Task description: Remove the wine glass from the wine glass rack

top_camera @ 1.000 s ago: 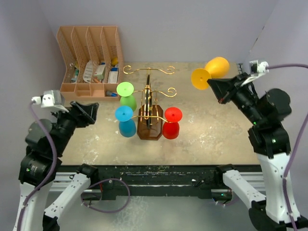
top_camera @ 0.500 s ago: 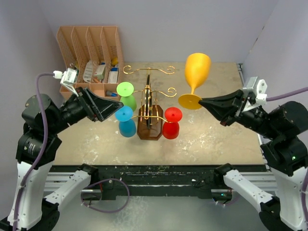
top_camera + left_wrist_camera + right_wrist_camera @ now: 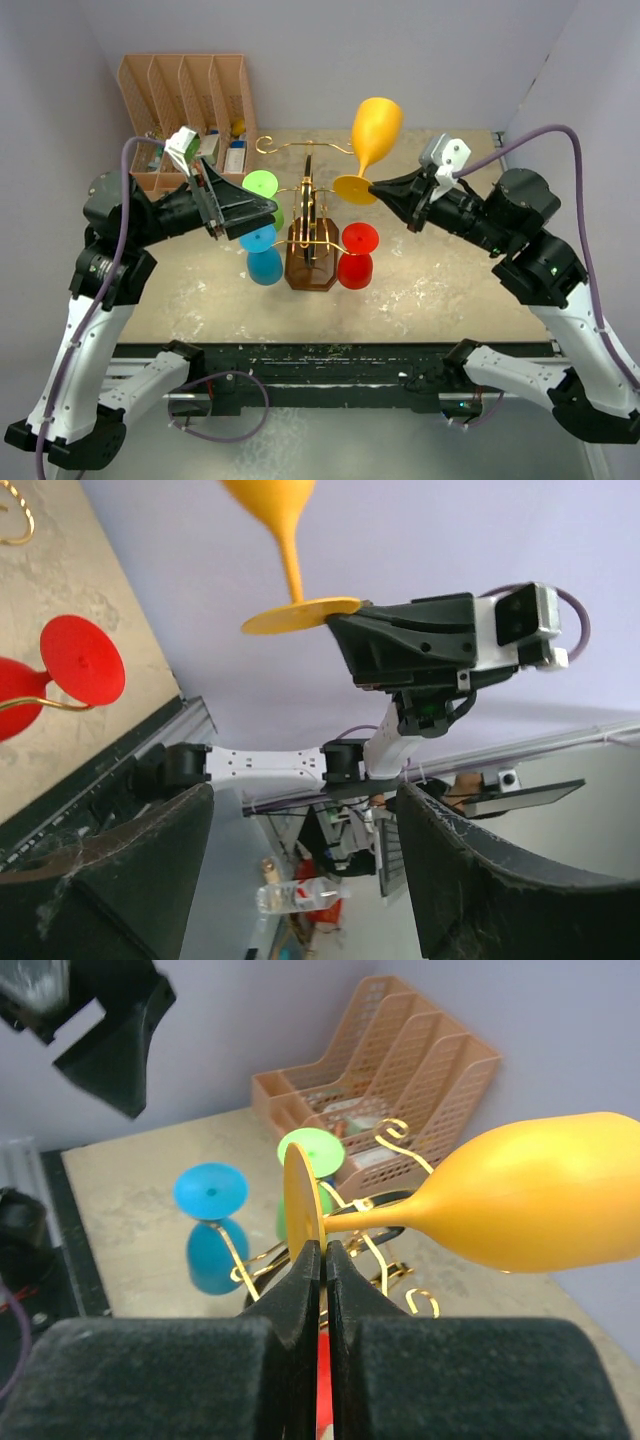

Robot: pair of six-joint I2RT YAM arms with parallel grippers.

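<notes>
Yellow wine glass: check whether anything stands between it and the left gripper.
Nothing visible does. In the left wrist view the yellow wine glass, held by its foot in the right gripper, shows unobstructed between the open fingers of the left gripper. The red glass and wine glass rack lie aside.

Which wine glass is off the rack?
The yellow wine glass, pinched by its foot in the right gripper; the green, blue and red glasses hang on the rack.

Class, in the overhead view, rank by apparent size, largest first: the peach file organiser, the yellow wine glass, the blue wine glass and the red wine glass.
1. peach file organiser
2. yellow wine glass, held up nearer the camera, so flattered
3. blue wine glass and red wine glass look alike: tie
</notes>
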